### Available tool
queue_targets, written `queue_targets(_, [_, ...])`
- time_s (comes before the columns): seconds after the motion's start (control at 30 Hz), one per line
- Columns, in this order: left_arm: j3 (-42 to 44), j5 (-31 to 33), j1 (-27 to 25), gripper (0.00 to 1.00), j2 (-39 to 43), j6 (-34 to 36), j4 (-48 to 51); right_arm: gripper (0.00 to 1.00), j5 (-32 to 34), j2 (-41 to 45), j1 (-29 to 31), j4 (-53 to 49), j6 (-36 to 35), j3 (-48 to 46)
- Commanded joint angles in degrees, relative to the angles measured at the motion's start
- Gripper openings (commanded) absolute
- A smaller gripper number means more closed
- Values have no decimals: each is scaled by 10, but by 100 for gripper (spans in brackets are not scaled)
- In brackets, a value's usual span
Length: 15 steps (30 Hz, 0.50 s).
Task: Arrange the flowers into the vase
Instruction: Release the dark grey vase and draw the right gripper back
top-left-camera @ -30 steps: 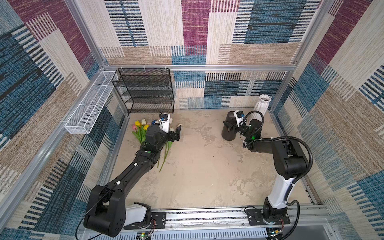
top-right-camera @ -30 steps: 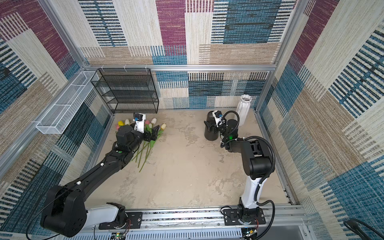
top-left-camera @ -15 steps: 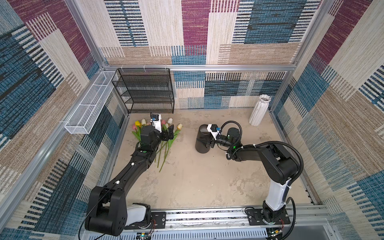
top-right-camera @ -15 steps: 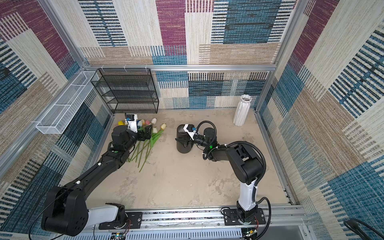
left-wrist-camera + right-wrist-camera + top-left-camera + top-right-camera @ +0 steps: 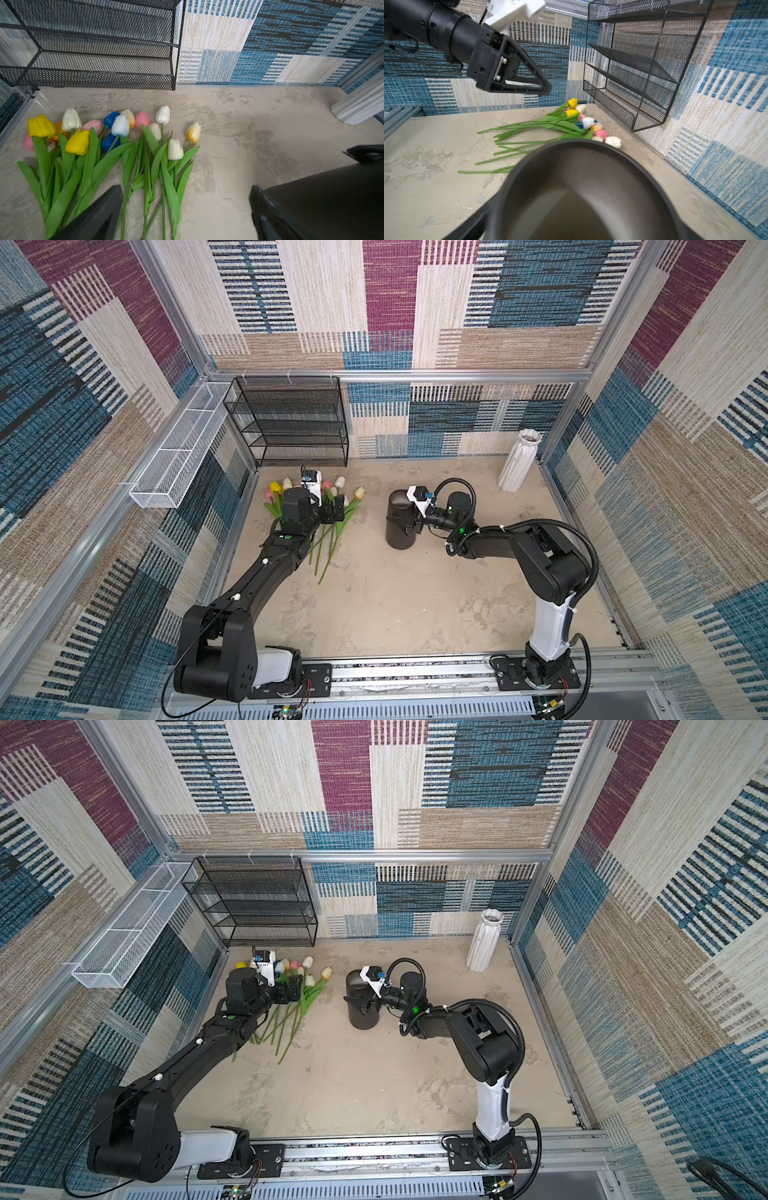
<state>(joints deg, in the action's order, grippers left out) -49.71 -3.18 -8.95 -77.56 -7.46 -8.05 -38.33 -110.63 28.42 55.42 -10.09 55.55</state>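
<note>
Left gripper [image 5: 185, 188], jaws wide, hovers over the flowers [image 5: 124, 145] for a pick, likely needing a drop onto one stem; right gripper [image 5: 406, 526] flanks the black vase [image 5: 397, 510], grip unclear.

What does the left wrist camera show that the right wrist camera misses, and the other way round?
Only the left wrist view shows the white ribbed vase, its base by the wall. Only the right wrist view shows the empty interior of the black cylindrical vase and the cut stem ends of the tulips. Both show the tulips lying down, the black mesh shelf near them, and the left end effector, open above the stems.
</note>
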Motion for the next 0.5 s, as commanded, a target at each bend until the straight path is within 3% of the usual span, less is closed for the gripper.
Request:
queue_targets(0.0, [-24, -4, 2, 98, -14, 0, 59, 100, 30, 1, 0, 20, 5, 2])
queue_targets(0.23, [-54, -5, 2, 97, -22, 2, 126, 100, 51, 33, -2, 6, 1, -9])
queue_targets(0.47, [-99, -6, 2, 91, -34, -2, 255, 100, 73, 116, -6, -69, -9, -29])
